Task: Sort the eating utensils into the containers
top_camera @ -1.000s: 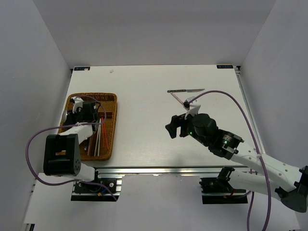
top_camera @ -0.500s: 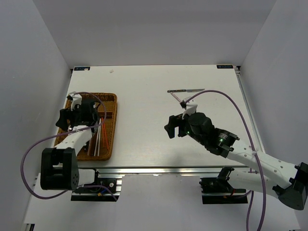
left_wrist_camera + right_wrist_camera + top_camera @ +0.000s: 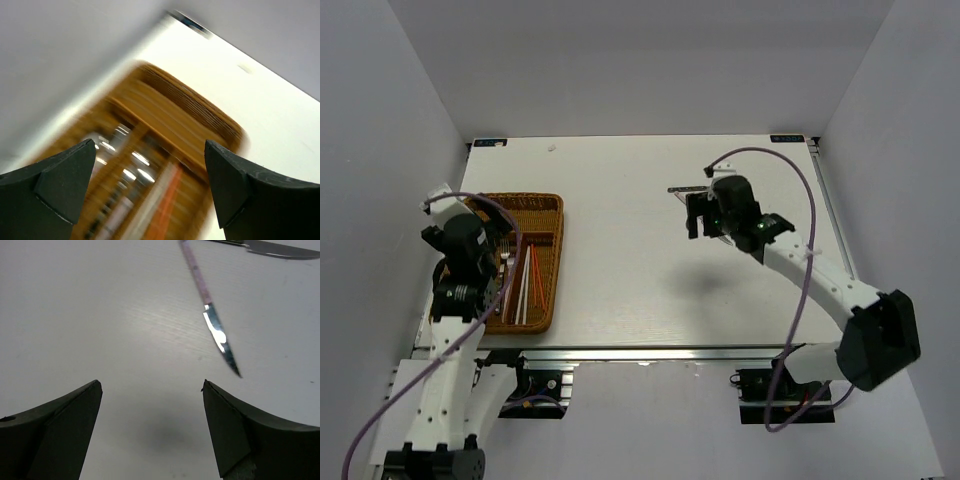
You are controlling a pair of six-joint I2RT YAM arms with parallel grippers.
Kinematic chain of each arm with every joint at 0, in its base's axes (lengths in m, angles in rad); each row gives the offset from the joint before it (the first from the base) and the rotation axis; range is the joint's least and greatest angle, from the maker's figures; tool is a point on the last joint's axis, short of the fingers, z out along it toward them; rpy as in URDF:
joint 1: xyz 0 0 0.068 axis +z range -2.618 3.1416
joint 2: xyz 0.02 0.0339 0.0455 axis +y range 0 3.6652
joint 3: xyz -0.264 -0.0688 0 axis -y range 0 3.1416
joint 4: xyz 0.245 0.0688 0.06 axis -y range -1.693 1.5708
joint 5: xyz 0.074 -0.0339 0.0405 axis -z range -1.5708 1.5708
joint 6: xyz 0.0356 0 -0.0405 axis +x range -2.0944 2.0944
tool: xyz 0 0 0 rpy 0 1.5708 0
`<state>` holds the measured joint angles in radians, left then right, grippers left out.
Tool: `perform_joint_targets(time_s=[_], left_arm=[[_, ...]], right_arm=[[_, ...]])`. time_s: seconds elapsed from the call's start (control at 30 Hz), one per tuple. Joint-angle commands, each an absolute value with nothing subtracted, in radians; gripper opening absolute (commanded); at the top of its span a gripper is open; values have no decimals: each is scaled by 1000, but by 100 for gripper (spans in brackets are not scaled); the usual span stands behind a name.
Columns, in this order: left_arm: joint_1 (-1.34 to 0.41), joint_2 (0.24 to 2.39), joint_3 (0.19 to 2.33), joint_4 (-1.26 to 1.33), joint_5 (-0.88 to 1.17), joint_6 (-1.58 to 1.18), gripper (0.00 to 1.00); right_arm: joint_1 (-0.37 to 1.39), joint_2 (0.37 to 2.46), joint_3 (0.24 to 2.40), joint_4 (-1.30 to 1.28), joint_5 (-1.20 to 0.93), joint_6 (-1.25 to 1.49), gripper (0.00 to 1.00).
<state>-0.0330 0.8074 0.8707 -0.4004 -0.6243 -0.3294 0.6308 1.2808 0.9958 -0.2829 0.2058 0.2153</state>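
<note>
Eating utensils are found in two places: red and white chopsticks [image 3: 528,283] are contained in the brown wicker tray [image 3: 548,200] at the left side of the counter [image 3: 620,290], while a pink-handled knife [image 3: 215,330] and a second knife [image 3: 272,248] are seen lying on the counter at the right. The left claw [image 3: 149,150] is held spread above the tray, empty. The right claw [image 3: 150,390] is held spread near the pink-handled knife, with nothing gripped.

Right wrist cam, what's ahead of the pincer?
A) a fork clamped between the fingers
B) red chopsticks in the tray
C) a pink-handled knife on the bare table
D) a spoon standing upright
C: the right wrist view shows a pink-handled knife lying flat on the white table beyond the right pincer, which is open with nothing in it.
</note>
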Motion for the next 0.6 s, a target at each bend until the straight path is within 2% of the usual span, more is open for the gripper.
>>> perform_joint_targets(time_s=[0.0, 0.07, 0.2, 0.37, 0.5, 0.57], left_arm=[[-37, 718, 783, -554, -116, -463, 98], [-37, 687, 740, -554, 59, -460, 98], [-40, 646, 738, -606, 103, -457, 98], [-46, 546, 710, -548, 235, -433, 98], [-58, 495, 701, -560, 125, -468, 98], [-58, 509, 695, -551, 146, -462, 98]], right_arm=[[497, 1379, 1104, -339, 123, 129, 86], [457, 1456, 1150, -315, 72, 72, 86], [453, 1624, 1274, -288, 12, -72, 84], [420, 1913, 1544, -419, 19, -231, 84], [396, 2084, 1681, -511, 35, -320, 78], [388, 2106, 1697, -499, 35, -368, 76]])
